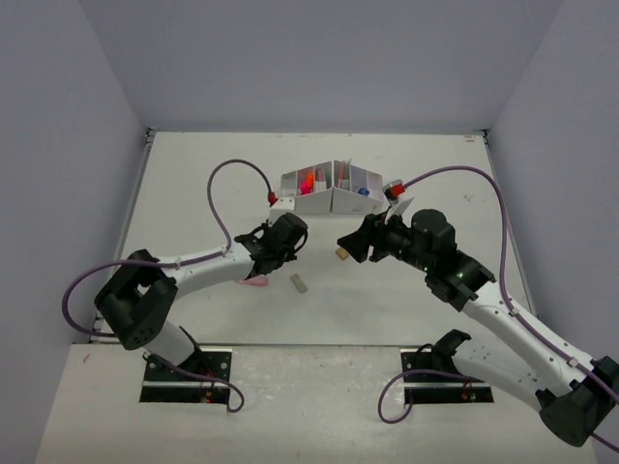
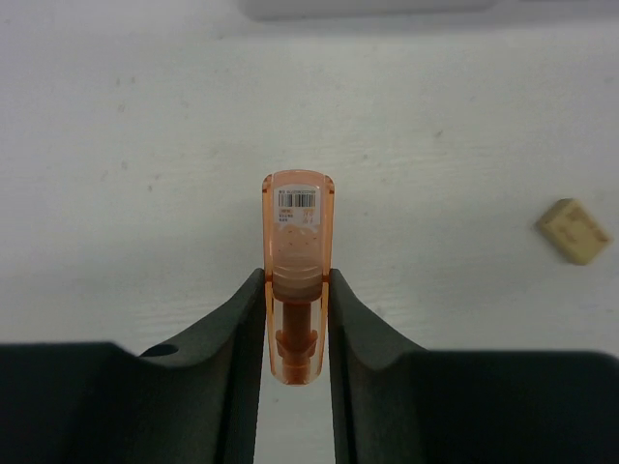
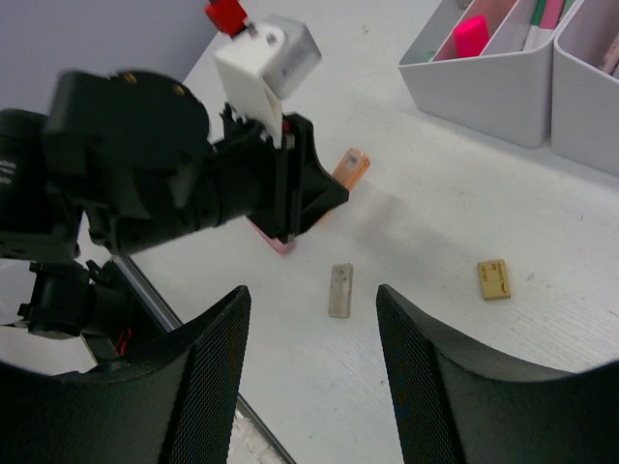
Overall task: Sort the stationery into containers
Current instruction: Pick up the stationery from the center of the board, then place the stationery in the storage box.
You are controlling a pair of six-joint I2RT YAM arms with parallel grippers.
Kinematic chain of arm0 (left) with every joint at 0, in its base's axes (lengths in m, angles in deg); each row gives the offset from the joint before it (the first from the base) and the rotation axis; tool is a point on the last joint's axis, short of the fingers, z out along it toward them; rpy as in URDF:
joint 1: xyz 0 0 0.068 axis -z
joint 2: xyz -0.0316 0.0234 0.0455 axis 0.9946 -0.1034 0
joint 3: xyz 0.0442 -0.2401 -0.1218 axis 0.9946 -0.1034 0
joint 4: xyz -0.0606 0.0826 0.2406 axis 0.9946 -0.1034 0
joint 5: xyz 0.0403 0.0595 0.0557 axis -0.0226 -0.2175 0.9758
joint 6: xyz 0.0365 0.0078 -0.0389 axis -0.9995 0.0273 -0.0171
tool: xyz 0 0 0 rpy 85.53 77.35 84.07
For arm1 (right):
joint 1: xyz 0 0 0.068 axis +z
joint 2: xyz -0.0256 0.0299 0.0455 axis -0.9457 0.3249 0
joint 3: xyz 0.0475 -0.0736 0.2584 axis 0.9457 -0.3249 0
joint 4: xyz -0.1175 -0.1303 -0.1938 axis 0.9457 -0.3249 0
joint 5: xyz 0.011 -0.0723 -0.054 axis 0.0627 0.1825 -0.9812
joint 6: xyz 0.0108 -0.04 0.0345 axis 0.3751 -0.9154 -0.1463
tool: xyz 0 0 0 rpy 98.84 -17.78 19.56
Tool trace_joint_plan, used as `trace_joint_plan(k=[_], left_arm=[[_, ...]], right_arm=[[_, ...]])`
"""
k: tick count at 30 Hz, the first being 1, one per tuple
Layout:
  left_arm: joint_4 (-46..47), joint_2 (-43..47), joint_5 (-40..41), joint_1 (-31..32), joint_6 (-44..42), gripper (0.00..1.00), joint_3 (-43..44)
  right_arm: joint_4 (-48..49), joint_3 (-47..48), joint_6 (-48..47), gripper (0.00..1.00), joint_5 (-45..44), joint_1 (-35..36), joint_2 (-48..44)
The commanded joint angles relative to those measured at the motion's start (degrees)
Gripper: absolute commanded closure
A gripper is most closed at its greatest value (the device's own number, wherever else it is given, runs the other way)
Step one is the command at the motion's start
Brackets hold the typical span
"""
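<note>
left wrist view: orange piece caught between your left jaws

your left gripper (image 2: 295, 282) had its two dark fingers (image 2: 232, 329) pressed against the sides of a clear orange piece (image 2: 298, 227), pinching its lower half. the barcoded end stuck out past the fingertips. whether the piece was off the table (image 1: 193, 174) could not be told.

in the top external view your left arm ran from its base up to a folded elbow at the left. from there the forearm stretched right toward the middle of the table, and the left gripper (image 1: 293, 240) pointed to the right and far side. your right arm reached diagonally from the lower right, and the right gripper (image 1: 350, 244) faced left, close to the left one. both sat in front of the white organiser box (image 1: 319, 203).

your right gripper (image 3: 311, 298) had its jaws about half open with nothing between them, and it looked down on the left gripper (image 3: 324, 193) and the orange piece (image 3: 350, 166).

a beige piece (image 1: 340, 254) lay on the table between the two grippers. a grey piece (image 1: 299, 282) lay nearer the bases, and a pink piece (image 1: 255, 282) lay just beside the left forearm. pink and orange items already stood in the box compartments.
</note>
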Motion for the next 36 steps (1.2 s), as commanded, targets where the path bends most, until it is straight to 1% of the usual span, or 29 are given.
trace_joint_plan(k=[1, 2, 3, 4, 5, 7, 10, 12, 13, 16, 20, 23, 25, 28, 32, 35, 36], left_arm=[[4.3, 3.0, -7.0, -9.0, -5.1, 1.0, 5.9], [4.8, 1.9, -8.5, -11.5, -5.5, 1.0, 6.6], [4.8, 1.2, -10.2, -12.4, -6.3, 1.0, 8.7], [5.2, 0.1, -10.6, -13.3, -7.0, 1.0, 8.8], [6.0, -1.6, -11.3, -14.4, -8.2, 1.0, 12.1], [6.9, -5.0, -12.9, -16.0, -9.6, 1.0, 15.2], [6.1, -12.2, -16.1, -18.6, -11.8, 1.0, 23.8], [4.0, -15.2, -17.0, -19.8, -12.3, 1.0, 29.5], [4.0, -16.3, -17.0, -20.1, -12.3, 1.0, 29.6], [2.4, -19.5, -16.4, -21.1, -12.6, 1.0, 34.5], [1.4, -22.9, -17.8, -21.5, -13.5, 1.0, 37.7], [1.2, -23.5, -18.8, -21.5, -13.4, 1.0, 37.4], [1.7, -22.7, -19.3, -21.5, -13.4, 0.96, 36.5], [3.4, -21.2, -20.9, -21.5, -12.9, 0.96, 33.8], [4.2, -20.2, -22.1, -21.4, -12.5, 0.96, 32.2], [4.8, -19.5, -22.4, -21.2, -12.3, 0.81, 30.9], [4.9, -19.4, -22.4, -21.2, -12.2, 0.75, 30.7]], right_arm=[[1.3, -0.6, -1.1, 0.43, -0.2, -0.3, -0.8], [1.4, -0.7, -1.1, 0.43, -0.2, -0.3, -0.8], [1.5, -0.9, -1.1, 0.43, -0.3, -0.3, -0.7], [1.4, -0.9, -1.2, 0.43, -0.3, -0.3, -0.7], [1.5, -1.0, -1.3, 0.43, -0.5, -0.3, -0.8], [1.6, -1.2, -1.3, 0.43, -0.7, -0.4, -0.9], [1.7, -1.4, -1.3, 0.43, -0.3, -0.4, -1.2], [1.8, -1.7, -1.2, 0.43, 0.1, -0.4, -1.7], [1.9, -1.8, -1.1, 0.42, 0.3, -0.4, -1.8], [1.9, -2.5, -1.2, 0.42, 0.0, -0.5, -2.8], [1.9, -2.5, -1.1, 0.42, 0.6, -0.5, -3.2], [2.0, -2.5, -0.9, 0.42, 0.6, -0.5, -3.0], [2.1, -2.5, -1.0, 0.42, 0.6, -0.5, -2.9], [2.3, -2.4, -0.9, 0.42, 0.6, -0.5, -2.6], [2.7, -2.3, -0.7, 0.42, 0.9, -0.4, -1.8], [2.8, -2.1, -0.7, 0.42, 1.3, -0.5, -1.3], [2.7, -2.1, -0.7, 0.42, 1.3, -0.5, -1.2]])
